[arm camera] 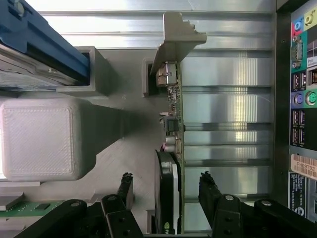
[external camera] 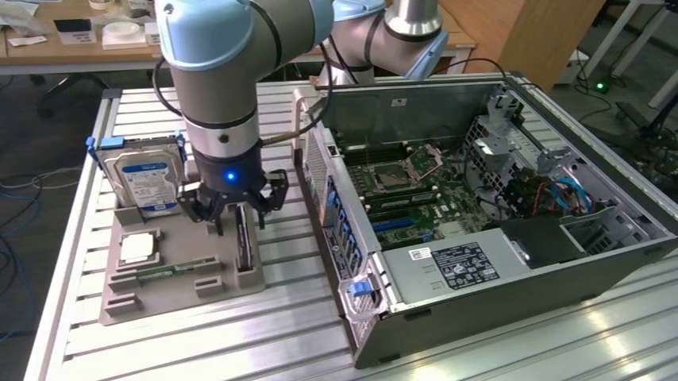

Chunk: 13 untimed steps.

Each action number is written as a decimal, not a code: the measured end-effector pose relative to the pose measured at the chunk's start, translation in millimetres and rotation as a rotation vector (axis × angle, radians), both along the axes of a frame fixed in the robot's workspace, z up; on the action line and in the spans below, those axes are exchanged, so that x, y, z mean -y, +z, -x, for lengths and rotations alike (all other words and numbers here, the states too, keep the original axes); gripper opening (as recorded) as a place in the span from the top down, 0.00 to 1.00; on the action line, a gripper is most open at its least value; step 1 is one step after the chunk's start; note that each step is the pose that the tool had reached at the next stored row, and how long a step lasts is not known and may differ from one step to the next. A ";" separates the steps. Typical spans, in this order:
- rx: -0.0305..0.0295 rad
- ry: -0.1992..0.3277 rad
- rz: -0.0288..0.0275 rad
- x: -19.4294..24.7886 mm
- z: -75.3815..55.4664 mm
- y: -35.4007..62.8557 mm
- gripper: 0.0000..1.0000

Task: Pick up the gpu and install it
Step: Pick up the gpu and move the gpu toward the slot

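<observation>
The gpu [external camera: 243, 242] stands on its long edge in a slot along the three o'clock edge of the grey tray [external camera: 159, 300], in the exterior view; at three o'clock from it lies a narrow strip of bare table [external camera: 212, 341] slats, then the port panel of the open computer case [external camera: 509, 305], so room on that side is tight; toward nine o'clock the tray floor gives more room. The gripper [external camera: 238, 216] hangs over the card with its jaws spread wide, one finger [arm camera: 126, 191] on each side and a gap showing on both sides; it has hold of nothing. Seen edge-on in the wrist view, the card is thin and dark green, with small parts along it, a silver bracket at one end and a black round fan bulging from one face. Counted: one gpu, one hard drive [external camera: 148, 178] upright at eleven o'clock on the tray, one green memory stick [external camera: 170, 270], one case.
</observation>
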<state>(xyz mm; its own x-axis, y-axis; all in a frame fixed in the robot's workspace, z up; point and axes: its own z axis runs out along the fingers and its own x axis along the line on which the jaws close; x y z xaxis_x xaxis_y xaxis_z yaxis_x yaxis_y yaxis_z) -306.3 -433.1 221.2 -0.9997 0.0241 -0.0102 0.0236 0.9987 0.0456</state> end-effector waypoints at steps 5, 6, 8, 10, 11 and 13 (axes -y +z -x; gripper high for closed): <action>-0.0001 0.000 0.0001 0.1 0.0 -8.6 0.35; -0.0001 0.000 0.0001 0.1 0.1 -9.7 0.35; -0.0002 0.000 0.0002 0.2 0.1 -9.7 0.35; -0.0003 0.000 0.0001 0.2 0.0 -9.7 0.37; -0.0002 0.000 0.0000 0.2 0.0 -9.8 0.43; -0.0001 0.000 0.0000 0.2 0.0 -10.1 0.50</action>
